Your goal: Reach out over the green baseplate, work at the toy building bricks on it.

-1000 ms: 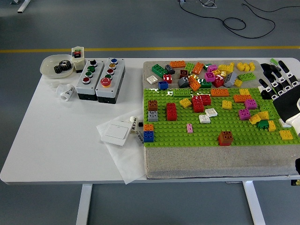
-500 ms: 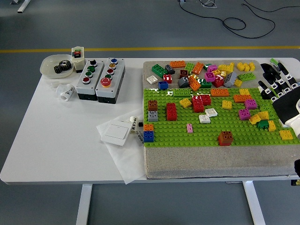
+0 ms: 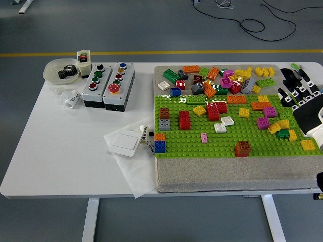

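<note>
The green baseplate [image 3: 202,146] lies on a grey mat [image 3: 227,176], its long axis running left to right, with loose bricks [image 3: 214,111] scattered over it. The right hand [image 3: 303,101] hovers at the baseplate's right edge, fingers spread and holding nothing. The bricks lie to its left; the nearest cluster sits just beside it

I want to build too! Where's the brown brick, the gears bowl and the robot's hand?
Brown brick [image 3: 243,147], head view, its top studs.
Gears bowl [image 3: 52,75], head view, its left rim.
Right hand [image 3: 301,95], head view, its palm.
</note>
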Robot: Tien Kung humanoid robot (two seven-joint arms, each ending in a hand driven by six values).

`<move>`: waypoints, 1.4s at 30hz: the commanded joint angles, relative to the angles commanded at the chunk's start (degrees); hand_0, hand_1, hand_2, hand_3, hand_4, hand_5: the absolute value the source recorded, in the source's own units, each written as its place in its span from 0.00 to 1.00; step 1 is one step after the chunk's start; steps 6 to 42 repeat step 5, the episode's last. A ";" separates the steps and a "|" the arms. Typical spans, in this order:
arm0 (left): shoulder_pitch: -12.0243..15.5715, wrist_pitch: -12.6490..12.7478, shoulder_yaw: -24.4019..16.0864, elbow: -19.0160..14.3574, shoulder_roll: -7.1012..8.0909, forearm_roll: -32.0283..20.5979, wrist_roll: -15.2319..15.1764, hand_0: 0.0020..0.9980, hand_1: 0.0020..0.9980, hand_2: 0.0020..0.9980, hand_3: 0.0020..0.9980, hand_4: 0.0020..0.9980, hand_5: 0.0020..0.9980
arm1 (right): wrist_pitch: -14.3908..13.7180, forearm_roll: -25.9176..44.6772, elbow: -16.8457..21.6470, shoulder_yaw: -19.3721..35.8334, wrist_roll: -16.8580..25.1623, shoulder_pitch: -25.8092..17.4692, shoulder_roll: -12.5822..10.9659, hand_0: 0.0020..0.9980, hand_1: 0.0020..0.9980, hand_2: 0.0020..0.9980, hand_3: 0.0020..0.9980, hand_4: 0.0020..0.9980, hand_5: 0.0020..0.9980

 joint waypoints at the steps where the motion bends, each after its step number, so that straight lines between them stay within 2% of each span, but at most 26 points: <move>1: -0.02 0.01 0.04 0.00 0.00 -0.08 -0.02 0.77 0.81 0.86 0.77 0.79 0.70 | 0.03 0.03 0.01 -0.01 0.00 0.03 0.01 0.88 0.81 0.85 0.86 1.00 0.97; 42: -0.15 0.02 0.07 0.00 0.00 -0.16 -0.06 0.77 0.81 0.86 0.77 0.79 0.70 | 0.12 0.22 0.01 0.04 0.06 0.15 0.10 0.88 0.81 0.85 0.86 1.00 0.97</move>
